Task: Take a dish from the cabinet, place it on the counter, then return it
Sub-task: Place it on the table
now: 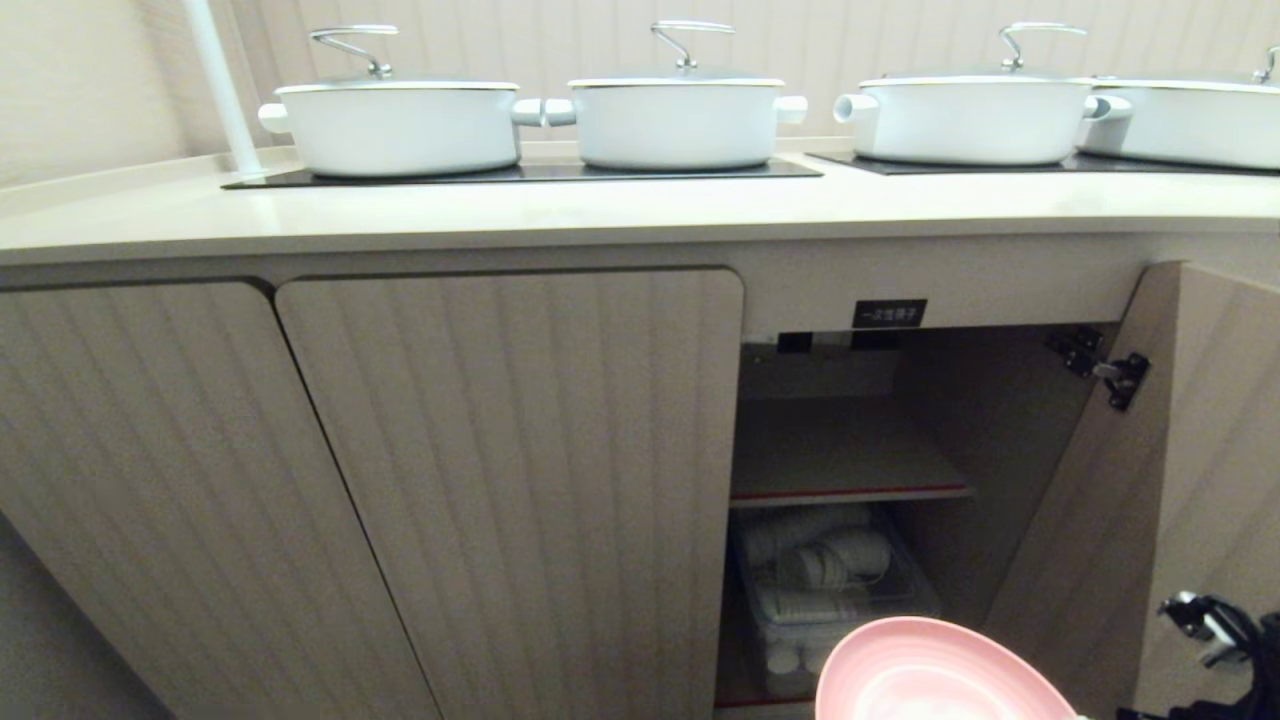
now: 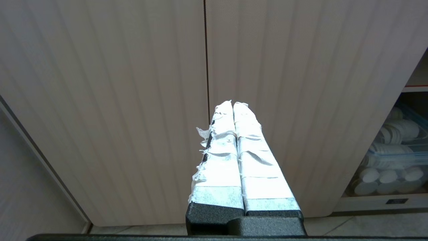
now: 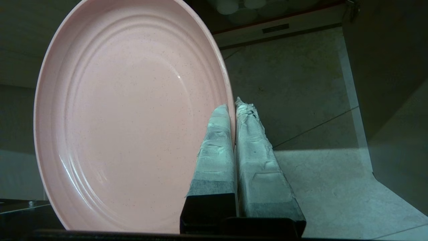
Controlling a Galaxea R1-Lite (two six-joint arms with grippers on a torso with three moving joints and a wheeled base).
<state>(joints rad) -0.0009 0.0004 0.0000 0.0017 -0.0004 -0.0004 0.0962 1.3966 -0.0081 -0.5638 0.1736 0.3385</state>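
The right end effector [image 3: 234, 107] pinches the dish [image 3: 130, 113] by its rim, fingers nearly together, low in front of the open cabinet [image 1: 850, 440]. The dish extends to the robot's left of the fingers. The desk [image 1: 600, 215] lies well above, so the coming move is probably a lift. The left end effector [image 2: 233, 104], closed and empty, faces the shut doors.

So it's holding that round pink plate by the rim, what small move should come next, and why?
Probably lift it toward the pale cream counter. The right gripper is shut on the rim of the round pink plate, which hangs low outside the open beige fluted cabinet, well below the worktop. The left gripper is shut and idle before closed doors.
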